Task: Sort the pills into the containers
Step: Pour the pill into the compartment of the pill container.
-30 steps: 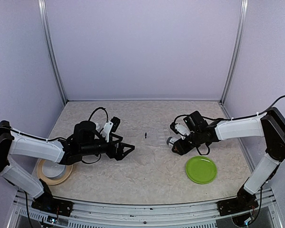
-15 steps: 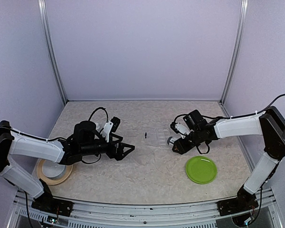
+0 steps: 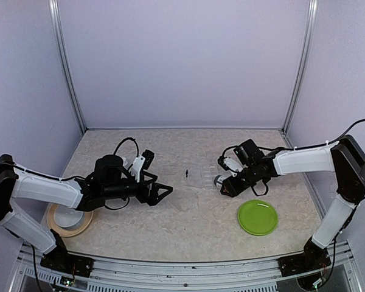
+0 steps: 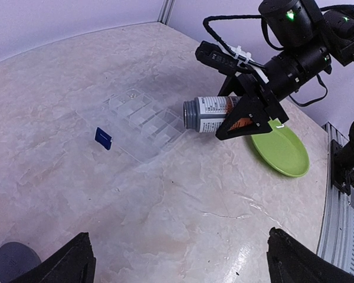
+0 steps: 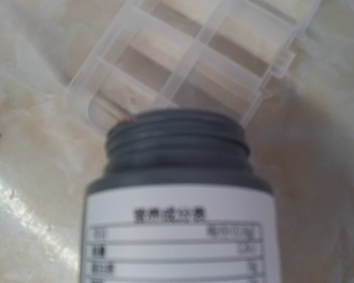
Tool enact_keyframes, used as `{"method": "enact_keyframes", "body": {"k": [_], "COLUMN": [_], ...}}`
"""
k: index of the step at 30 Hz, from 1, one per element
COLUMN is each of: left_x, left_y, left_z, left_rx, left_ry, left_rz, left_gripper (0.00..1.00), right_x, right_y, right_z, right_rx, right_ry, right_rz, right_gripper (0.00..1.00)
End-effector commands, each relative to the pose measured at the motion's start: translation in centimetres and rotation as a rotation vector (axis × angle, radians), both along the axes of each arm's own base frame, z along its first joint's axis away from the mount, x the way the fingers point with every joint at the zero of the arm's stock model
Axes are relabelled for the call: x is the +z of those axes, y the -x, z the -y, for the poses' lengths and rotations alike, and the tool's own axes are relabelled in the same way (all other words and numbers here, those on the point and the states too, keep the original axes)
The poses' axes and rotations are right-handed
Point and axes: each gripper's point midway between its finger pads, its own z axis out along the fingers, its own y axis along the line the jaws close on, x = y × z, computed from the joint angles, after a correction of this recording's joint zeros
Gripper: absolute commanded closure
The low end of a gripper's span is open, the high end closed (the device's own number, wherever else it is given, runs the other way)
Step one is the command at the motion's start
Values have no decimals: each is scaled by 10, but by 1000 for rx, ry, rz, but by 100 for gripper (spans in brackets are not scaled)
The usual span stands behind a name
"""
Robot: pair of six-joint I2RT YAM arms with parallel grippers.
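The bottle with dark gray threaded neck and white-and-orange label lies on its side in my right gripper, which is shut on it. No cap is on its neck. In the right wrist view the bottle fills the frame, its mouth at the edge of a clear compartment box. The left wrist view shows the bottle, the right gripper and the box. A small blue tab is on the edge of the box's lid. My left gripper is open and empty over bare table. The small vial is out of view.
A flat green plate lies near the right gripper, at the front right. A white bowl on a tan plate sits at the front left under my left arm. A gray round disc lies on the table near my left fingers.
My right gripper with the bottle has stayed in place. The left arm has not moved.
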Motion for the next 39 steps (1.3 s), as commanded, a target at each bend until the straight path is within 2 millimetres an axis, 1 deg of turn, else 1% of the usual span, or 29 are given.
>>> {"method": "enact_keyframes", "body": {"k": [1, 7, 16, 39], "left_x": [1, 1, 0, -1], "left_y": [-1, -1, 0, 1], "left_z": [2, 3, 5, 6], "left_rx": [-9, -11, -15, -19], "left_ry": [11, 11, 9, 5], "left_rz": [4, 3, 1, 2], "left_gripper": [1, 1, 1, 1], "right_x": [2, 2, 10, 7], "right_y": [-3, -3, -6, -1], "right_z": [1, 1, 0, -1], "right_rx": [-10, -9, -3, 17], "right_ry": [6, 9, 7, 18], "right_rz": [-22, -32, -27, -80], "right_gripper": [100, 100, 100, 100]}}
